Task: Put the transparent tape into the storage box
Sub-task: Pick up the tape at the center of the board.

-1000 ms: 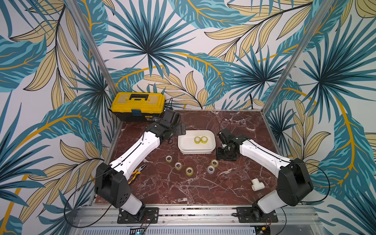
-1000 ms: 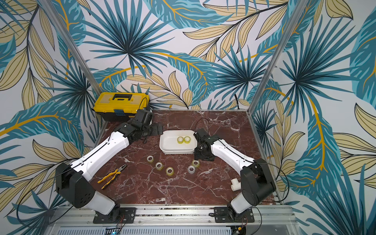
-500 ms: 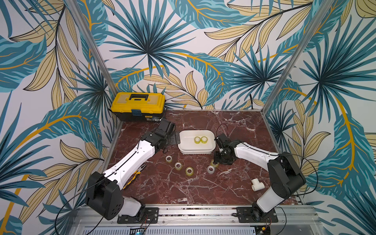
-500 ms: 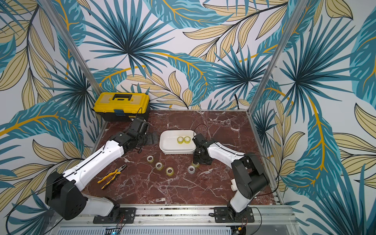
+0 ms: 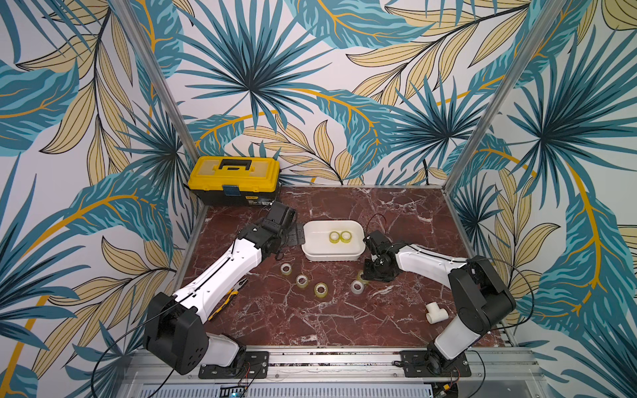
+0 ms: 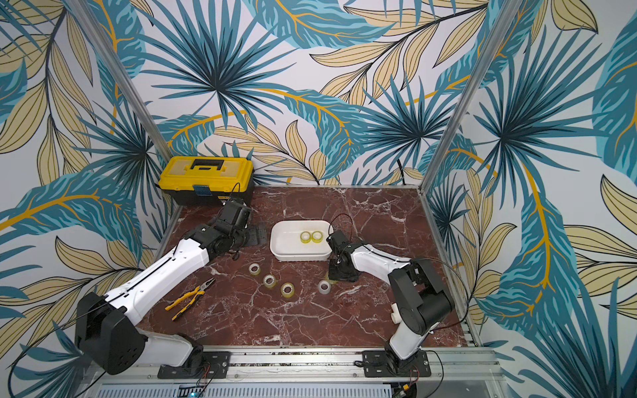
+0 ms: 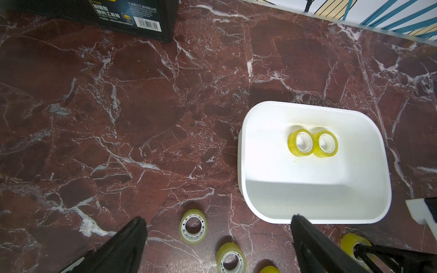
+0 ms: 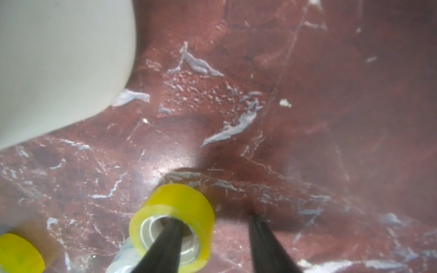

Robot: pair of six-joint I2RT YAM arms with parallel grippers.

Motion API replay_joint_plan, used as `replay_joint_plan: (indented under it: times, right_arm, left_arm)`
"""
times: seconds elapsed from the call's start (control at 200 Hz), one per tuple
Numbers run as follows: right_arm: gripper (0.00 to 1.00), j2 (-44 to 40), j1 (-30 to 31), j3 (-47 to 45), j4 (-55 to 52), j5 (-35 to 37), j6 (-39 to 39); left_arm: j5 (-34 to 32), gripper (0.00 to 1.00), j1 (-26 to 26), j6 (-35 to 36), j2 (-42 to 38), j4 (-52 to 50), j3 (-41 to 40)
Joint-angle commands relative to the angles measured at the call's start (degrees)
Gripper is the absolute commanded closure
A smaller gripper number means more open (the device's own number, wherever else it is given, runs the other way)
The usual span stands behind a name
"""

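White plastic tub [image 5: 331,256] holds two yellowish clear tape rolls [image 5: 334,236]. Right hand [image 8: 212,218] closing, astride another roll [image 8: 175,201], greyer roll [image 5: 357,286] beside; left hand [image 7: 217,218] released.

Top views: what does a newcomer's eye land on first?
The yellow-and-black toolbox in the far left corner, then the white storage box mid-scene with two tape rolls inside. In front of it, the right gripper straddles the wall of a loose roll, one finger in the core, jaws not yet closed.
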Motion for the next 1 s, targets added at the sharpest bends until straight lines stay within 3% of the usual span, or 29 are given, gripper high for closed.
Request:
replay_joint_plan:
  times: [0.0,0.225,0.426,0.656,0.816,0.997]
  right_arm:
    - [0.67,1.4,0.0,-1.5,0.4,-0.2,0.4]
    - [1.0,-1.1,0.0,-0.7,-2.5,0.9,0.1]
    - [1.0,-6.8,0.0,3.6,-11.1,4.6,-1.3]
    - [1.0,-10.1,0.0,15.1,-23.3,7.7,-6.0]
    - [1.0,-4.9,0.4,25.6,-26.3,7.3,-9.5]
    - [1.0,7.2,1.5,38.2,-27.6,7.4,-12.0]
  left_arm:
    - [-1.1,0.0,0.4,-0.5,-1.3,0.4,-1.8]
    - [-1.3,0.0,0.6,-1.2,-1.3,1.3,-3.8]
    - [-0.5,0.0,1.2,-1.1,-0.6,1.2,-5.2]
    - [1.3,0.0,2.0,-2.4,0.0,2.6,-8.3]
    - [2.5,0.0,2.2,-3.2,0.4,3.4,-10.5]
    - [3.8,0.0,2.6,-4.8,-0.6,4.7,-13.0]
